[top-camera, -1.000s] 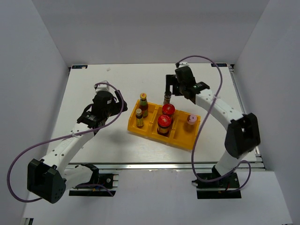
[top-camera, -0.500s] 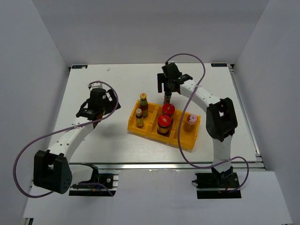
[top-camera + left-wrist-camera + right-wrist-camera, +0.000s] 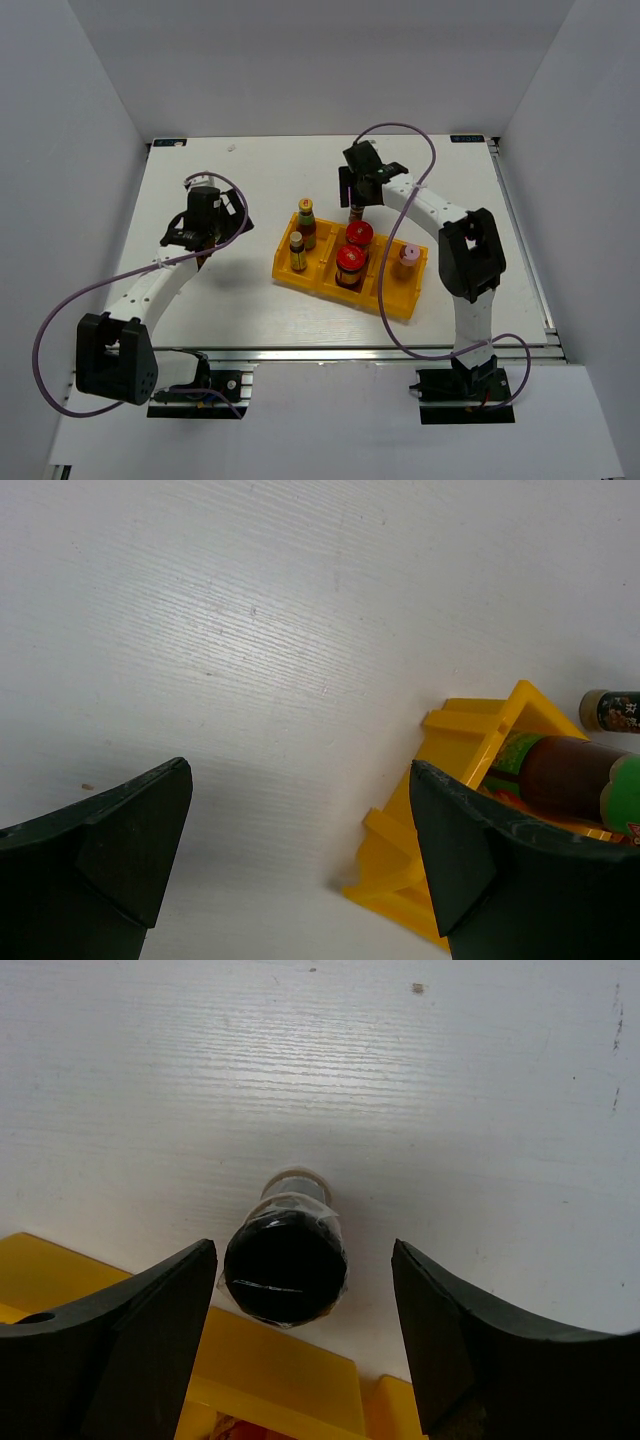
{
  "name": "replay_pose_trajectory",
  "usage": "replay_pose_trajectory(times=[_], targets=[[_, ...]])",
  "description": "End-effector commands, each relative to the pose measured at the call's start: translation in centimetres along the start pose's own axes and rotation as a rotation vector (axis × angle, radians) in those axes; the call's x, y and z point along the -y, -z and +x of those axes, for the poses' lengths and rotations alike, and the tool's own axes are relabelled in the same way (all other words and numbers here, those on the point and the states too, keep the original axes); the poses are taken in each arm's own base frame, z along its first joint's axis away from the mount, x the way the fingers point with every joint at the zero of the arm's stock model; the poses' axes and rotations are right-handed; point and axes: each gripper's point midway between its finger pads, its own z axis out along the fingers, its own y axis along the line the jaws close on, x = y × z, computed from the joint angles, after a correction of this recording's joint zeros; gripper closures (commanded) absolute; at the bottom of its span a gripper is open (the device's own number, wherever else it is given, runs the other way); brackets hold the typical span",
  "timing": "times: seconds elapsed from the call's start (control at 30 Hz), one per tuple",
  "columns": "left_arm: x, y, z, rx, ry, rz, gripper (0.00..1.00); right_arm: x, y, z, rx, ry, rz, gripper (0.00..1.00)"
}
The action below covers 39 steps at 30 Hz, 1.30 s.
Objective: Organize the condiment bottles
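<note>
Condiment bottles are mostly in the tray, with one outside it. Seen from its wrist camera, the right claw (image 3: pixel 302 1260) is lowered around that one, a dark spice jar (image 3: pixel 286 1265). The jar's black lid sits between the two fingers (image 3: pixel 150 1330). A thin gap shows on one side and a wider one on the other, so the jaws are partly spread and grip nothing. The jar stands upright on the white surface (image 3: pixel 420 1090), just beside the far rim of the yellow tray (image 3: pixel 392 297).

In the top view, the tray's left compartment holds two slim yellow-capped sauce bottles, one taller (image 3: pixel 305 222) and one shorter (image 3: pixel 297 250) in front of it. The middle compartment holds two red-lidded jars, one (image 3: pixel 359 235) behind the other (image 3: pixel 350 260). The right compartment holds a pink-lidded shaker (image 3: pixel 409 255). All five stand upright.

The left claw (image 3: pixel 300 780) has its jaws spread wide and holds nothing. It hangs over bare surface to the left of the tray, well apart from the bottles. Its wrist camera catches a corner of the tray, the brown body of the taller sauce bottle, and the spice jar beyond it.
</note>
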Motion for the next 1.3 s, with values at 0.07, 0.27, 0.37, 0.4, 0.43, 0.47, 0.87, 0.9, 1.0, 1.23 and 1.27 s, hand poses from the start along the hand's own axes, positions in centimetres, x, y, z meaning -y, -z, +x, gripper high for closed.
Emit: replay_pose_trajectory(times=[0.07, 0.27, 0.37, 0.4, 0.43, 0.47, 0.87, 0.9, 1.0, 1.23, 1.27], targets=[[0.5, 0.4, -1.2, 0.032, 0.01, 0.03, 0.02, -0.1, 1.1, -0.2, 0.008, -0.019, -0.006, 0.32], [0.8, 0.3, -1.1, 0.021, 0.008, 0.045, 0.02, -0.1, 3.0, -2.0, 0.089, -0.039, -0.026, 0.63], [0.5, 0.3, -1.3, 0.024, 0.023, 0.019, 0.02, 0.3, 4.5, -3.4, 0.142, -0.042, -0.026, 0.69], [0.4, 0.3, -1.4, 0.026, 0.025, 0.006, 0.02, 0.4, 5.3, -4.1, 0.164, -0.044, -0.025, 0.69], [0.4, 0.3, -1.5, 0.028, 0.029, 0.004, 0.02, 0.5, 5.7, -4.4, 0.176, -0.036, -0.026, 0.71], [0.5, 0.4, -1.7, 0.03, 0.034, 0.009, 0.02, 0.5, 6.1, -4.6, 0.184, -0.032, -0.031, 0.71], [3.4, 3.8, -3.1, 0.077, 0.102, 0.137, 0.02, 4.4, 16.5, -3.9, 0.34, -0.058, -0.045, 0.73], [3.6, 4.1, -3.1, 0.082, 0.105, 0.135, 0.02, 4.7, 18.4, -3.7, 0.369, -0.068, -0.059, 0.73], [4.2, 4.7, -2.4, 0.08, 0.081, 0.126, 0.02, 5.5, 20.6, -0.9, 0.36, -0.064, -0.077, 0.73], [7.4, 5.8, 0.0, 0.055, 0.02, 0.176, 0.02, 5.3, 23.5, 5.5, 0.284, -0.031, -0.225, 0.74], [7.6, 5.9, 0.1, 0.053, 0.02, 0.182, 0.02, 5.1, 22.9, 7.1, 0.242, -0.017, -0.241, 0.74]])
